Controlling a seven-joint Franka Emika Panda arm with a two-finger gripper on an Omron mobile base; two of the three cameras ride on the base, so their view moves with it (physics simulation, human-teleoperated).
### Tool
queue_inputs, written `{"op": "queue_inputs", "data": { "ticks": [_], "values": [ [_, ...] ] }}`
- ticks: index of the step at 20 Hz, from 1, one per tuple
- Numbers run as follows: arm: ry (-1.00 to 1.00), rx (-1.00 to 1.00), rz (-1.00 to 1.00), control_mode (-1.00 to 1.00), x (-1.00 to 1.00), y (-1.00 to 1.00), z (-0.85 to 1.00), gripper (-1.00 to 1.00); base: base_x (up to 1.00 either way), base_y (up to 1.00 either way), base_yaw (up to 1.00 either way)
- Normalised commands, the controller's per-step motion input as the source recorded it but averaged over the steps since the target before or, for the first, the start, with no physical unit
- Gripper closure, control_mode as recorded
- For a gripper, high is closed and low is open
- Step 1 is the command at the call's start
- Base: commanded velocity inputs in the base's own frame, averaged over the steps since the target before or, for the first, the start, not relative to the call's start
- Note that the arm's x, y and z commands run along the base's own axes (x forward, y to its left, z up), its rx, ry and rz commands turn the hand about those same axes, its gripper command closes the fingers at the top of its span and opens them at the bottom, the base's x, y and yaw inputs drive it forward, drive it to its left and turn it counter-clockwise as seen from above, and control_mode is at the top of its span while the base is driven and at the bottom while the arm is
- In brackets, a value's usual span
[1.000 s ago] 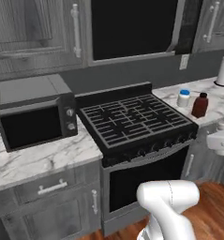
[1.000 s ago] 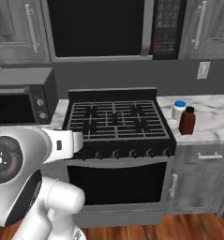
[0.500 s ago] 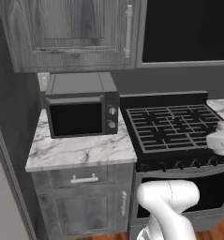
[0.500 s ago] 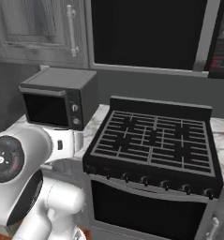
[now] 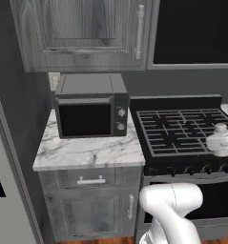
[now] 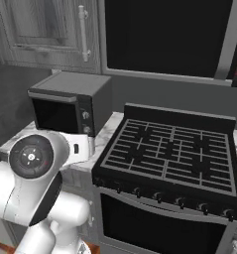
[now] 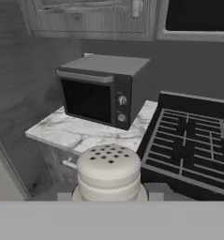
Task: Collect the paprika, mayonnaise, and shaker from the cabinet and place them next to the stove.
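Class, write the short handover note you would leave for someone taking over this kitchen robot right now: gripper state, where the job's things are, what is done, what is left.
Gripper: shut on the shaker, seen in the hand view, held in the air in front of the counter.
Stove: ahead, right of the microwave; the marble counter between them is bare.
Paprika, mayonnaise: cannot be seen from here, so their state is unconfirmed.
Done: shaker picked up.
Left: set the shaker on the counter next to the stove; check the other two.
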Motion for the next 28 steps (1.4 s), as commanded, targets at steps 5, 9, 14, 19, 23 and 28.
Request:
{"op": "queue_inputs", "data": {
  "ticks": [5, 9, 14, 19, 23, 28],
  "values": [
    [-0.01, 0.0, 0.29, -1.0, 0.63, 0.12, -0.56, 1.0, 0.0, 0.0, 0.0],
    [-0.1, 0.07, 0.36, -1.0, 0.28, 0.05, -0.58, 1.0, 0.0, 0.0, 0.0],
    [-0.16, 0.11, 0.32, -1.0, 0.23, 0.0, -0.49, 1.0, 0.0, 0.0, 0.0],
    [-0.09, 0.11, 0.21, -1.0, 0.5, 0.13, -0.21, 1.0, 0.0, 0.0, 0.0],
    [-0.06, 0.09, 0.14, -1.0, 0.53, 0.28, -0.18, 1.0, 0.0, 0.0, 0.0],
    [-0.02, 0.09, 0.13, -1.0, 0.58, 0.29, -0.22, 1.0, 0.0, 0.0, 0.0]
  ]
}}
